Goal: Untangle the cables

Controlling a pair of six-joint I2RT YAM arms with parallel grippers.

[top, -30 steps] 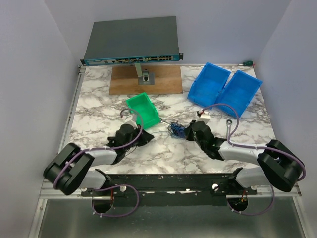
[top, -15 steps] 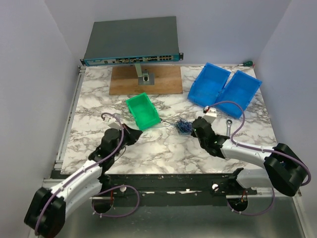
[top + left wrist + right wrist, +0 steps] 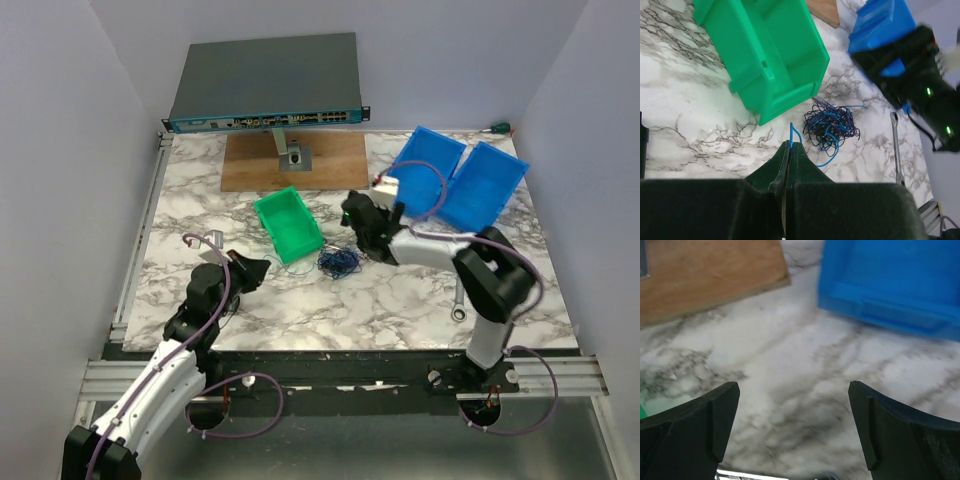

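The cables (image 3: 338,262) lie as a small tangle of blue and dark wires on the marble, just right of the green bin (image 3: 288,225). In the left wrist view the cables (image 3: 831,125) sit just ahead of my left gripper (image 3: 790,145), which is shut on a single blue wire rising from its tips and curving back to the tangle. From above, my left gripper (image 3: 260,266) is to the left of the tangle. My right gripper (image 3: 355,212) stands open above and behind the tangle, and in its own view the right gripper (image 3: 795,425) has only bare marble between the jaws.
Two blue bins (image 3: 455,180) stand at the back right, with the edge of one blue bin (image 3: 895,280) close ahead of the right jaws. A wooden board (image 3: 295,160) and a network switch (image 3: 265,85) are at the back. A silver wrench (image 3: 458,300) lies by the right arm.
My right gripper has opened, let go of the tangle and swung back-left towards the bins. The left arm has risen and moved a little left with a wire, and the tangle has shifted left.
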